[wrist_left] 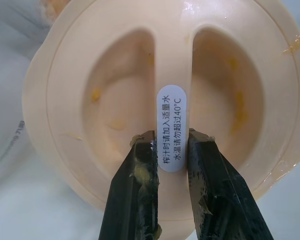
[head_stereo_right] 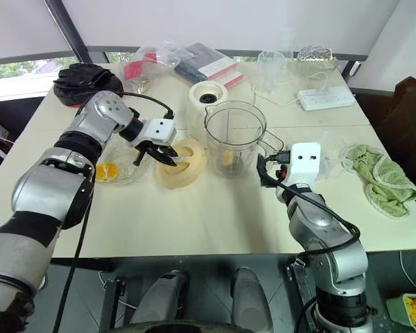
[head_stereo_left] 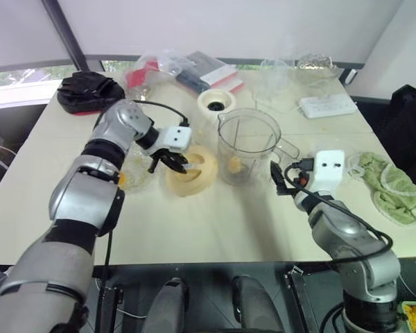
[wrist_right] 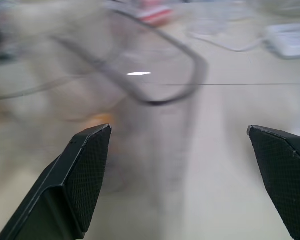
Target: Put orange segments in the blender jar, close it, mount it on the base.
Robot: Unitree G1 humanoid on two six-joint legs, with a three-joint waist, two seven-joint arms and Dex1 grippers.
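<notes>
Your left pincer [wrist_left: 171, 142] is clamped on the centre ridge of the cream lid [wrist_left: 115, 75], just beside the blender jar [head_stereo_left: 248, 142]. Your right pincer [wrist_right: 179, 131] gapes wide open near that jar.

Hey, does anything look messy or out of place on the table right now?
Yes, a minor mess. Orange pulp is smeared in the hollows of the cream lid and stuck on the left gripper's fingers, which pinch the lid's centre ridge. Nothing looks spilled or broken; the blender jar stands upright.
</notes>
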